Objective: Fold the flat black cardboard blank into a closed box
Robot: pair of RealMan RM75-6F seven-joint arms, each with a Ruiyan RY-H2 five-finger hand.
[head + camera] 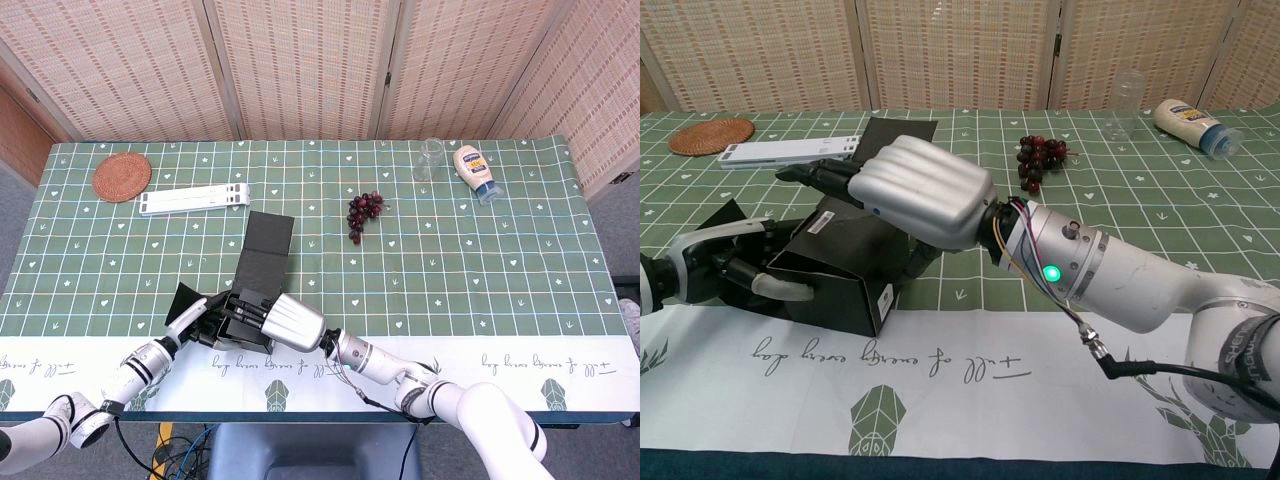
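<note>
Currently the half-formed black box (835, 275) sits near-left on the table (480, 260). Left hand (735, 268) grips its wall; right hand (925, 190) presses the lid, grasp indeterminate. Risk: uneven pressure collapses a wall.

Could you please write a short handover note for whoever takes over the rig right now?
Left hand: grips the near-left end of the box, fingers inside the open end.
Right hand: lies palm down over the box top, fingertips out past its left edge.
Box: partly formed near the front edge of the table; lid flap stands up behind it.
Done: walls are up.
Left: fold in the side flap, close the lid.
</note>
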